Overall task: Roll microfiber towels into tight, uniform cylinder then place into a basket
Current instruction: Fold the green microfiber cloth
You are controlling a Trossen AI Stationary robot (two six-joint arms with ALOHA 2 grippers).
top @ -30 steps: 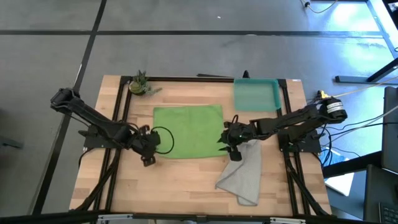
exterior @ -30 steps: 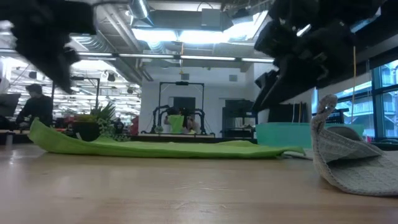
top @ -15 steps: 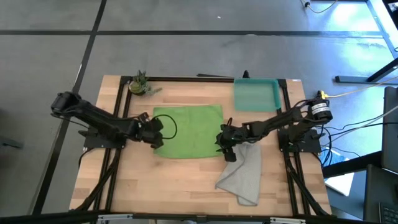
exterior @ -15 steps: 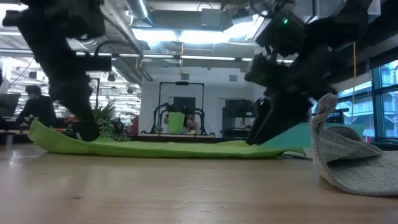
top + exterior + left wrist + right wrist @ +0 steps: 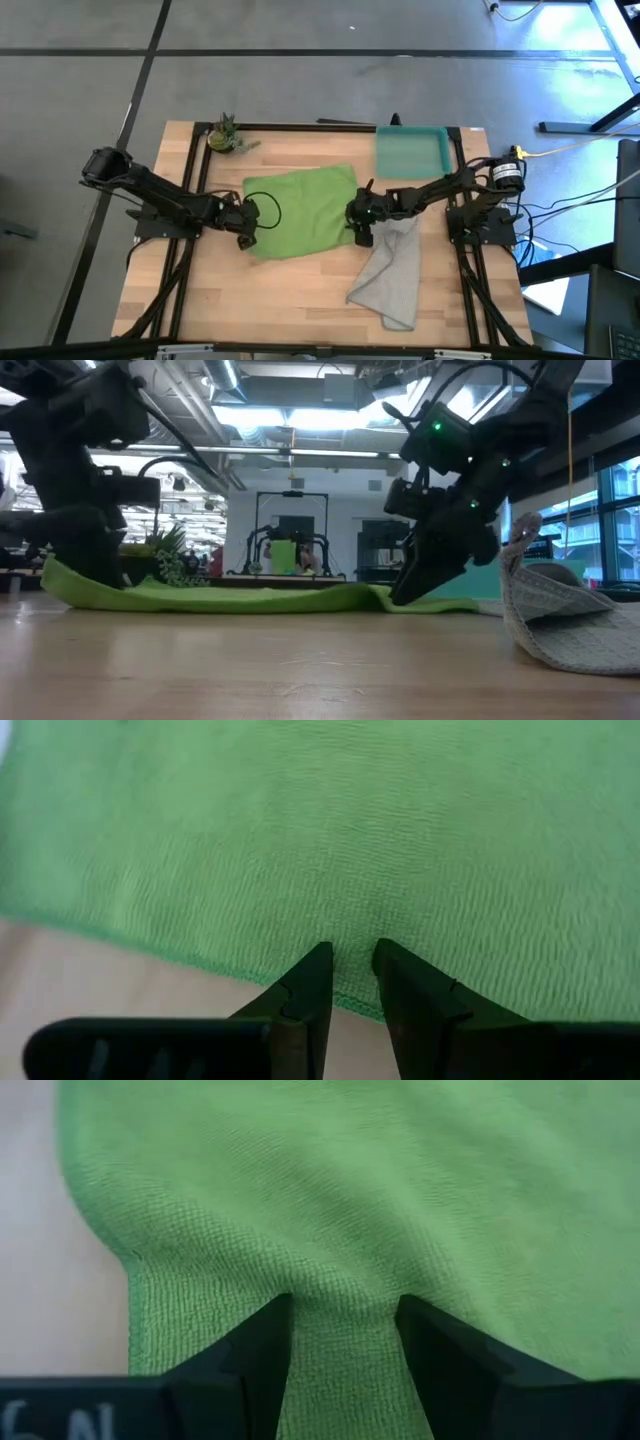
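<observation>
Wooden table [image 5: 300, 290] underneath everything, framed by dark rails. Lime green towel [image 5: 300, 212] spread mostly flat at mid-table, stretched between the two grippers, its outline skewed and its edges slightly rumpled. Light grey towel [image 5: 390, 275] crumpled in a loose heap just below the right gripper in the high view, one fold standing up at the far right of the low view [image 5: 560, 610]. Teal basket [image 5: 412, 152] beyond the right gripper, at the table's far edge, apart from both towels. Small potted plant [image 5: 224, 134] beyond the left gripper, near the far left corner.

Left gripper [image 5: 247, 216] down at the green towel's left edge; in the left wrist view [image 5: 350, 970] fingers [image 5: 310, 982] narrowly apart with a thin strip of the green cloth's hem between the tips, resting on the fabric. Cannot tell whether that hem is truly pinched or only pressed against the wood.

Right gripper [image 5: 358, 212] down at the green towel's right edge, next to the grey heap; in the right wrist view [image 5: 343, 1330] fingers [image 5: 262, 1342] set wider apart, a ridge of green cloth bunched up between them and touching both inner faces, so clamped on the green towel. In the low view [image 5: 410, 585] the same gripper angled down onto the cloth, a small fold raised beside it.
</observation>
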